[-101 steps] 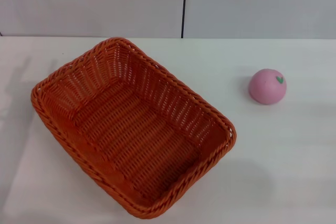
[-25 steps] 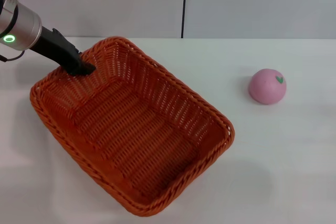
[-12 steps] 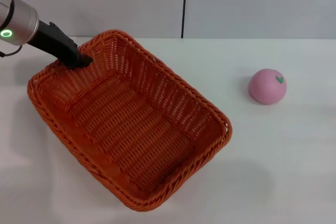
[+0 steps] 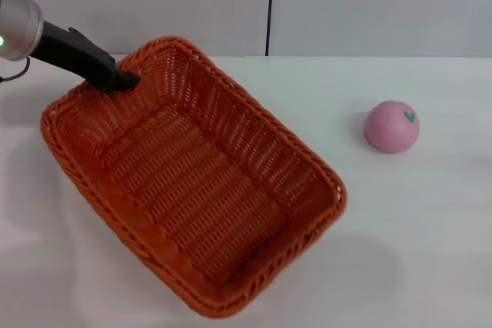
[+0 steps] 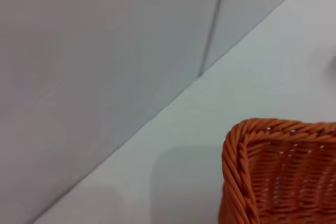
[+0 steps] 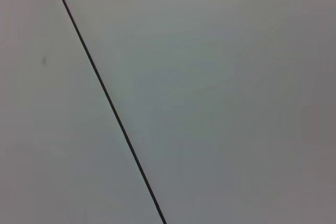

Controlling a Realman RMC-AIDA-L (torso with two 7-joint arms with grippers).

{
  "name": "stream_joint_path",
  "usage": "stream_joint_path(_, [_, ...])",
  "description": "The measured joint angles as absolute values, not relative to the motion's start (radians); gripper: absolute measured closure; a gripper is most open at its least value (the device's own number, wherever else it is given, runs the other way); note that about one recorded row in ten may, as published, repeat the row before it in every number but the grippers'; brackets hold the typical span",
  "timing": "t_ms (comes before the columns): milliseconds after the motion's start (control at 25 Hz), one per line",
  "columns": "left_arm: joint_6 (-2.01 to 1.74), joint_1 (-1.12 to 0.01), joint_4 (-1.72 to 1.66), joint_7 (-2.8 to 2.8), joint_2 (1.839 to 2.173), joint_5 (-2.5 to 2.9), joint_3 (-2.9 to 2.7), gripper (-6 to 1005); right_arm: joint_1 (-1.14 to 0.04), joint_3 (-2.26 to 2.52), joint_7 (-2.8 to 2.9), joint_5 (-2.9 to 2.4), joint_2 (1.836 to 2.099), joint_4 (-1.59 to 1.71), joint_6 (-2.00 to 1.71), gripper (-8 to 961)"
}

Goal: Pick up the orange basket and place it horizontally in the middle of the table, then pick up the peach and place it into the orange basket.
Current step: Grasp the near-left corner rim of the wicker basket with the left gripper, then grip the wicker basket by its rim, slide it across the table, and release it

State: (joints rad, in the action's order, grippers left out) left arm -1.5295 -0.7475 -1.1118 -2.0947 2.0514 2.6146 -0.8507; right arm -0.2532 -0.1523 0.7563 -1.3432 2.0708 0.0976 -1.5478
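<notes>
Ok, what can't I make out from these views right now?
- Left gripper: the head view shows it at the basket far-left rim, but not the grip itself.
- Basket in the left wrist view: only one corner, cut off by the edge.
- Right gripper: in no view.
- Peach: its underside is hidden.

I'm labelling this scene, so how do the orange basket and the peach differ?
The orange basket is large, rectangular and woven; the peach is small, round and smooth. The basket is orange, the peach pink. The left gripper is at the basket's rim; the peach sits alone. Both are on the table.
</notes>
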Motion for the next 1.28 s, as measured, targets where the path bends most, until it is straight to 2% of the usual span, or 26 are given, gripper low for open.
stream_joint_path(480, [-1.637,-0.794,-1.117,-2.155,2.043,2.596,-0.717,822,-0.278,-0.171,0.756,-1.342,2.068,0.100,-1.546,372])
stream_joint_path(960, [-1.662,-0.800,-1.099,-2.234,2.017,2.524,-0.681,824,-0.284,-0.183,0.756,-1.342,2.068,0.100,-1.528,373])
stream_joint_path(1280, [-1.664,-0.777,-1.067,-2.327,1.985,2.474,-0.538,823,-0.287,-0.181,0.756,-1.342,2.068,0.103,-1.528,373])
